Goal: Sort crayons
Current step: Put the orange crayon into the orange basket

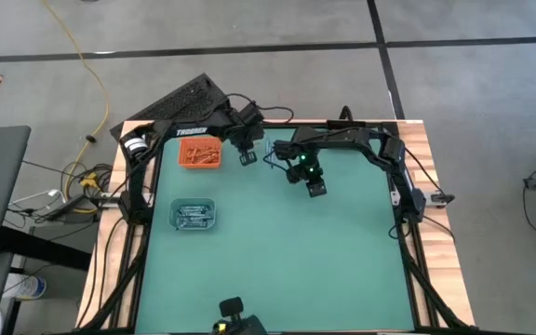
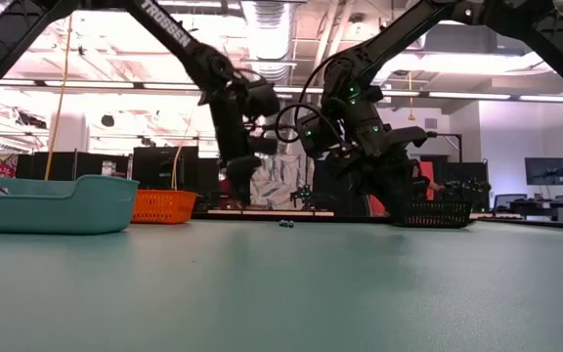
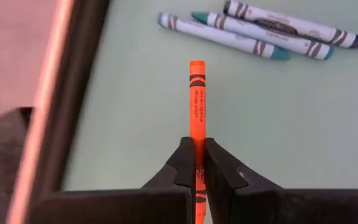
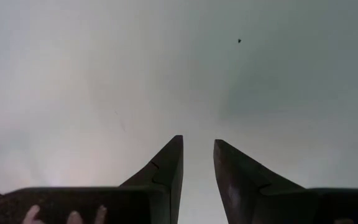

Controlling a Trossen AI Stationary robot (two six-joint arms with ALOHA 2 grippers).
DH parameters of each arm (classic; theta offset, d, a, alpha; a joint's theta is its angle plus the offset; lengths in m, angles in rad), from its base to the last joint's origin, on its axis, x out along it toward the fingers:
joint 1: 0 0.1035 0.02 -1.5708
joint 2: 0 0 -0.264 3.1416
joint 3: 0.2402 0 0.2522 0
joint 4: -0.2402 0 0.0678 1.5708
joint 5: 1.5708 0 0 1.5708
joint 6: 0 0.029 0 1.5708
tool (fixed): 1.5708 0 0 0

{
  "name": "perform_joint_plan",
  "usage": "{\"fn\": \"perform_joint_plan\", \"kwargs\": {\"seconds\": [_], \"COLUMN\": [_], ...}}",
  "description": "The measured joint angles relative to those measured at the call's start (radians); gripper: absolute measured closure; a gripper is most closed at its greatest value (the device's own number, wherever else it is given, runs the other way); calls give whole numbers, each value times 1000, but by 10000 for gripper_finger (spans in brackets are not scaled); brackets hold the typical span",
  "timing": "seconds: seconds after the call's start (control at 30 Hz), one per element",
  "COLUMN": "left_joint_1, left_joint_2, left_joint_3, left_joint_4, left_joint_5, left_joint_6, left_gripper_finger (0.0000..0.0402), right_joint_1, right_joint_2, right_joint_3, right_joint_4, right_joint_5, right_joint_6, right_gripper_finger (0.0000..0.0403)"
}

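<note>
An orange crayon is held tight by the left gripper, pointing straight out, near the orange tray.

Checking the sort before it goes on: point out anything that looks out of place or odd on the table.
Nothing looks damaged or spilled. Three crayons lie loose on the green table, outside any tray, waiting to be sorted. The left gripper is shut on an orange crayon. The right gripper hangs open over bare table.

Orange crayon's lower end hidden
</note>
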Motion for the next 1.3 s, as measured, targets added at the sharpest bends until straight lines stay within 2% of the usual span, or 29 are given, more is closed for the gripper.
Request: {"fn": "perform_joint_plan", "kwargs": {"seconds": [0.17,0.5,0.63,0.73,0.8,0.9,1.03,1.17,1.3], "left_joint_1": [-21,-18,-1,14,8,-24,-60,-77,-72], "left_joint_2": [-41,-201,-251,-257,-257,-256,-256,-237,-182], "left_joint_3": [62,59,59,58,32,-38,-122,-152,-146], "left_joint_4": [-138,-406,-478,-535,-520,-419,-258,-188,-189], "left_joint_5": [-73,-206,-154,12,51,22,9,4,-5], "left_joint_6": [63,110,125,185,244,335,403,433,438], "left_gripper_finger": [400,400,400,401,396,370,304,246,240], "right_joint_1": [0,-4,-5,-5,-5,-3,-2,-2,-2], "right_joint_2": [0,0,0,0,0,0,0,0,0], "right_joint_3": [0,1,1,1,1,1,1,1,1], "right_joint_4": [0,-12,-12,-11,-10,-7,-7,-9,-11], "right_joint_5": [1,2,2,2,2,2,1,1,1], "right_joint_6": [-2,-36,-45,-45,-45,-44,-31,-19,-18], "right_gripper_finger": [290,290,290,290,290,290,290,290,290]}}
